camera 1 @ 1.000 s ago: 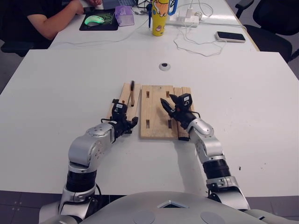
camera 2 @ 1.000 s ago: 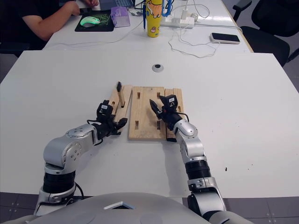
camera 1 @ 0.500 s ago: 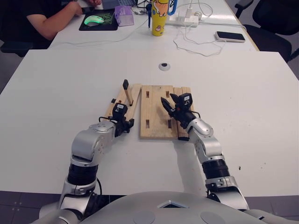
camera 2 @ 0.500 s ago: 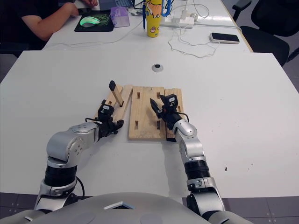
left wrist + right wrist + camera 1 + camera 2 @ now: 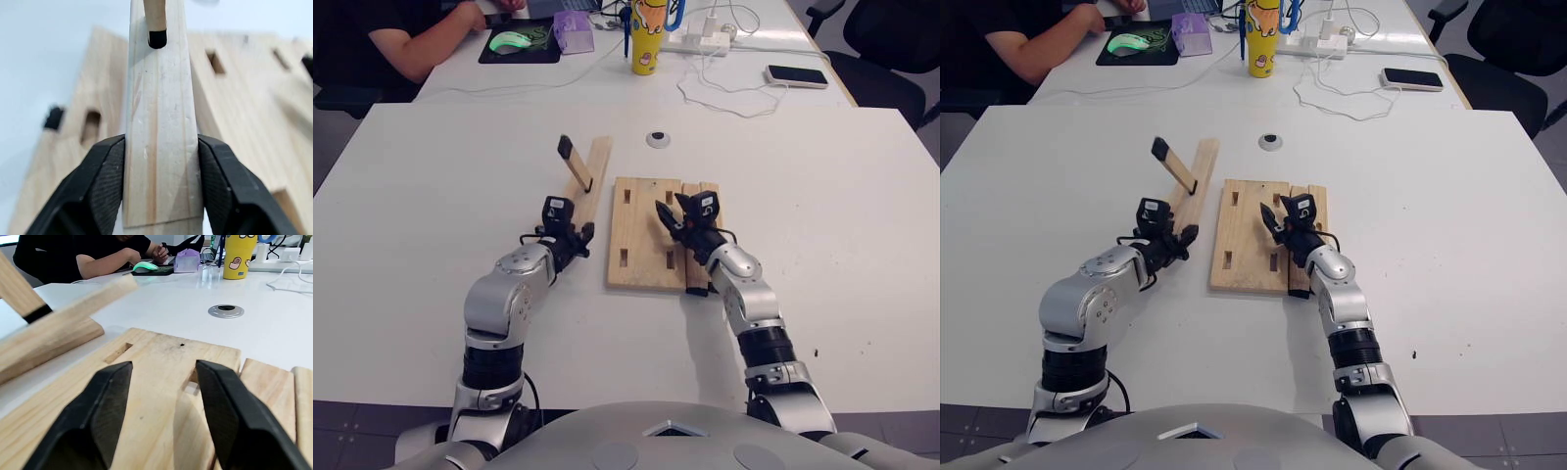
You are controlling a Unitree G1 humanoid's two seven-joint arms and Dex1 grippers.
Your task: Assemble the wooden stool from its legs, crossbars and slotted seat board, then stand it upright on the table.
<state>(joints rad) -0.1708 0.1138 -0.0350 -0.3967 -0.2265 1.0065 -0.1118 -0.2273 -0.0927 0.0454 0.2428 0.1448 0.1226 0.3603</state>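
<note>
The slotted seat board lies flat mid-table, with two more wooden legs along its right edge. My left gripper is shut on the near end of a wooden leg, which slants up and away just left of the board. A crossbar with a black tip juts from that leg's middle. Another slotted wooden piece lies on the table under it. My right gripper hovers open just over the board's right part, its fingers apart with nothing between them.
A round cable grommet sits just beyond the board. At the far edge are a yellow cup, a phone, white cables and a purple box. A person sits at the far left by a mouse pad.
My left gripper has taken the leg with its crossbar from beside the board and carried it forward, its far end raised. The right gripper has hardly moved.
</note>
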